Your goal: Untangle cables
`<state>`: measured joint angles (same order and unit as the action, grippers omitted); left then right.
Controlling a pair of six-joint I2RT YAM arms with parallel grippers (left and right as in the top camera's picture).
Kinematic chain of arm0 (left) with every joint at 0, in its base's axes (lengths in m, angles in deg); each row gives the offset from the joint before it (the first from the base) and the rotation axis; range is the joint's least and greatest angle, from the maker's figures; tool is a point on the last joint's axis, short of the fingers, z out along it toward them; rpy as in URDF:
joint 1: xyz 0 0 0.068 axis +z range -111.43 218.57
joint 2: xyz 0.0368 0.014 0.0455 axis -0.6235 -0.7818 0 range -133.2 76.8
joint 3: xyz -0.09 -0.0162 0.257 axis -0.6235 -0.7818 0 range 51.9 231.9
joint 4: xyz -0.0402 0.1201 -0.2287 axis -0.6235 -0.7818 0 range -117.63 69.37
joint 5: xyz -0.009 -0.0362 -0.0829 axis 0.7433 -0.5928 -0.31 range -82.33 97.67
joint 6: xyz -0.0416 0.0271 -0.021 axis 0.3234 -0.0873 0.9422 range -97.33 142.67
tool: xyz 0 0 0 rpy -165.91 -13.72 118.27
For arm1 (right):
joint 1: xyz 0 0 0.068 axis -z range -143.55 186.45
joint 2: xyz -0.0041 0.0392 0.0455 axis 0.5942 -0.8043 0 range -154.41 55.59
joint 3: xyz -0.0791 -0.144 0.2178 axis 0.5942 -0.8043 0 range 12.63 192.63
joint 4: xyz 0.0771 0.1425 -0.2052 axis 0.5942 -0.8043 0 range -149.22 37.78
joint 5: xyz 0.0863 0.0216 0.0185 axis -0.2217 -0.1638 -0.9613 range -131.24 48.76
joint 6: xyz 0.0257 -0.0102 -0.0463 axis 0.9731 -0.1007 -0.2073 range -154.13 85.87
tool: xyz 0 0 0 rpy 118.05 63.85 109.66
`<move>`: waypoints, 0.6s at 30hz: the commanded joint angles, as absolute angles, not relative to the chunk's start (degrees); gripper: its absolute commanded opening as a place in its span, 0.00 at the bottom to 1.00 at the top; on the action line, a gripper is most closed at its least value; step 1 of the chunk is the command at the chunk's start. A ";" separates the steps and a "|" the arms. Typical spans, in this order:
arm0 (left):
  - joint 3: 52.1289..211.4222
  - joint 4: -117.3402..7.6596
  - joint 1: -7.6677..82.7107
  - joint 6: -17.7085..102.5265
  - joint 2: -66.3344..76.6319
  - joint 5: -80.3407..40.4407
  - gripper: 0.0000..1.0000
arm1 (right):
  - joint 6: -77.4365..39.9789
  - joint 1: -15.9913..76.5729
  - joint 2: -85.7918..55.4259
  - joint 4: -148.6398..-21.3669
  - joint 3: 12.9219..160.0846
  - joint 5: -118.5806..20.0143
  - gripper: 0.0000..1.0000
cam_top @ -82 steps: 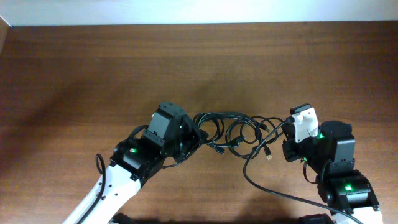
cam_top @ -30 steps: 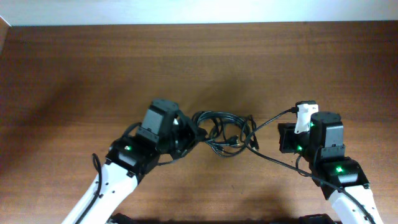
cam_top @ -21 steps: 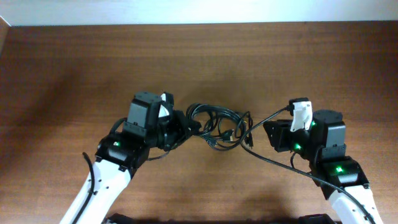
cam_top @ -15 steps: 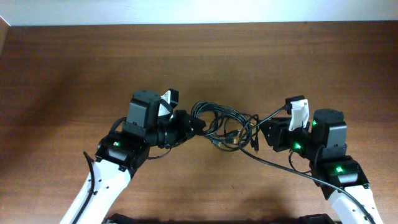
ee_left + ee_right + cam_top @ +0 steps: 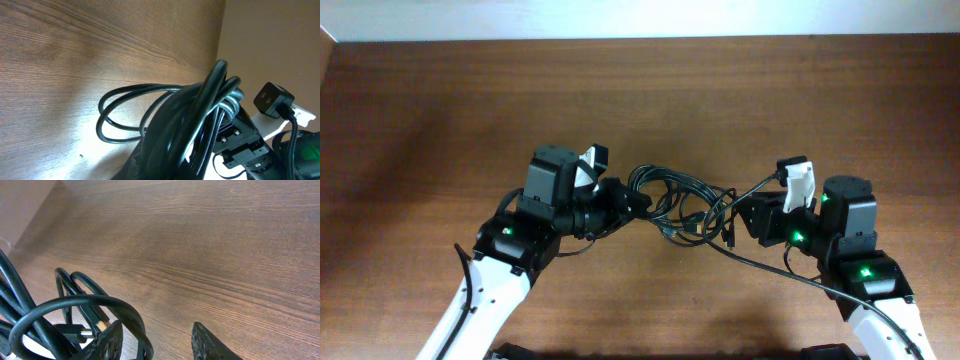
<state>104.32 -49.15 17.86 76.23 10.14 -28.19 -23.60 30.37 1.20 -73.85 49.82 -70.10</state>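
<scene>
The cables (image 5: 680, 205) are a tangle of thin black loops mid-table, between my two arms. My left gripper (image 5: 625, 200) is shut on the tangle's left end; in the left wrist view the gripped bundle (image 5: 200, 115) fills the middle of the frame and hides the fingers (image 5: 170, 165). My right gripper (image 5: 742, 215) sits at the tangle's right end, open. In the right wrist view its fingers (image 5: 157, 342) stand wide apart, with a cable loop (image 5: 75, 305) running just inside the left finger. A metal-tipped plug (image 5: 100, 326) lies beside that finger.
The right wrist camera's own cable (image 5: 790, 275) loops past the tangle and over the right arm toward the bottom right corner. The wooden table (image 5: 720, 100) ends at a pale wall along the far edge. The right arm's camera mount (image 5: 272, 100) shows in the left wrist view.
My left arm has kept hold of the tangle's left end and turned. My right arm has moved in to the tangle's right side. In the last half second almost nothing moved.
</scene>
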 commanded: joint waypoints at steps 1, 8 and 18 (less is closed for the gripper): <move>105.85 -48.93 18.12 76.49 10.14 -30.09 0.00 | -26.42 30.48 1.05 -72.49 50.69 -74.08 0.44; 105.85 -48.71 17.38 76.63 10.16 -30.11 0.00 | -26.36 30.48 1.05 -67.00 50.69 -75.33 0.44; 105.85 -48.34 16.81 79.01 10.16 -31.18 0.00 | -26.38 30.48 -3.87 -64.75 50.69 -75.30 0.43</move>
